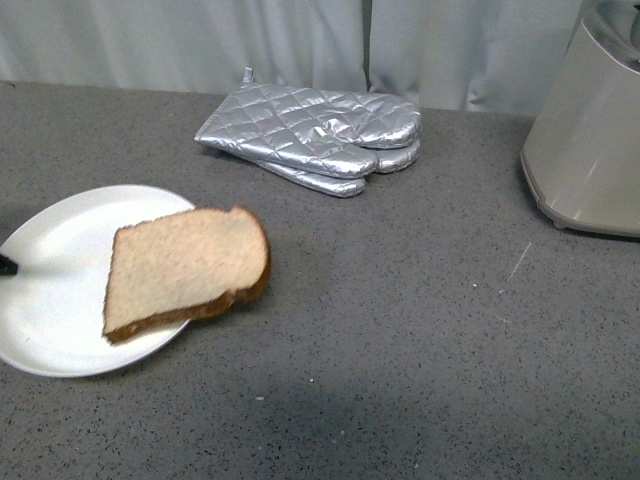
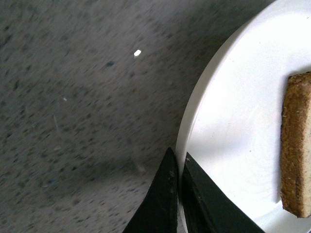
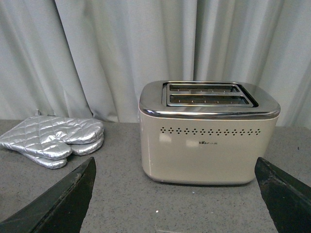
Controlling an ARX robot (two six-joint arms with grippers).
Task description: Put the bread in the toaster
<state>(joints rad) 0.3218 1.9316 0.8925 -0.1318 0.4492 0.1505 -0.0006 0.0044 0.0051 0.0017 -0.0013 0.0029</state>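
Observation:
The bread [image 1: 185, 268], a light-brown slice with a darker crust, lies on the white plate [image 1: 50, 300] at the front left, overhanging its right rim. In the left wrist view the bread's crust edge [image 2: 296, 145] shows on the plate [image 2: 228, 126]. My left gripper [image 2: 178, 167] is shut on the plate's rim; only a dark tip [image 1: 6, 265] of it shows in the front view. The beige toaster [image 1: 590, 140] stands at the far right. In the right wrist view the toaster [image 3: 209, 138] faces my open, empty right gripper [image 3: 175, 194], with two slots on its shiny top.
Silver quilted oven mitts [image 1: 315, 135] lie at the back centre; they also show in the right wrist view [image 3: 53, 138]. A grey curtain [image 1: 300, 40] hangs behind the dark speckled counter [image 1: 400, 330].

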